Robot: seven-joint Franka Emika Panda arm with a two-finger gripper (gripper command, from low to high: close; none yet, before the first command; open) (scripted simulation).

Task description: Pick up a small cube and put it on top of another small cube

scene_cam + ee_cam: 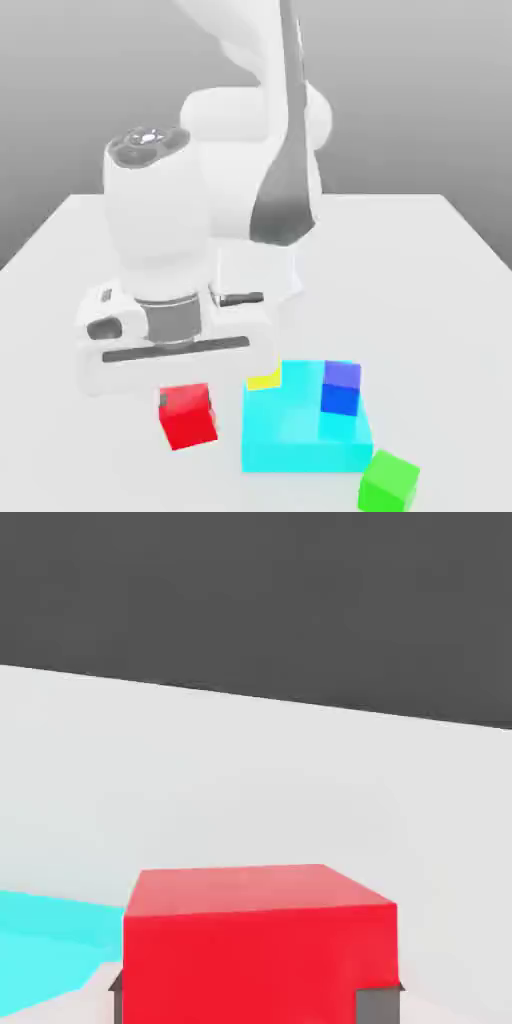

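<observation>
The small cube (188, 416) is plain solid red, the big block (300, 435) beside it bright cyan with a yellow piece (264, 379) and a blue piece (340, 388) on it, the other cube (388, 481) green, the table (440, 270) pale grey-white, the arm (200, 200) white with grey trim.

Pretty tight near the front of the white bench (60, 250). The big cyan block (300, 430) with the small yellow cube (264, 379) and the blue cube (341, 387) on top sits just beside the solid red cube (187, 415), so that flank is cramped. The small green cube (389, 481) hugs the cyan block's corner toward the exterior view's right. Bare bench on the exterior view's left and far back.
</observation>
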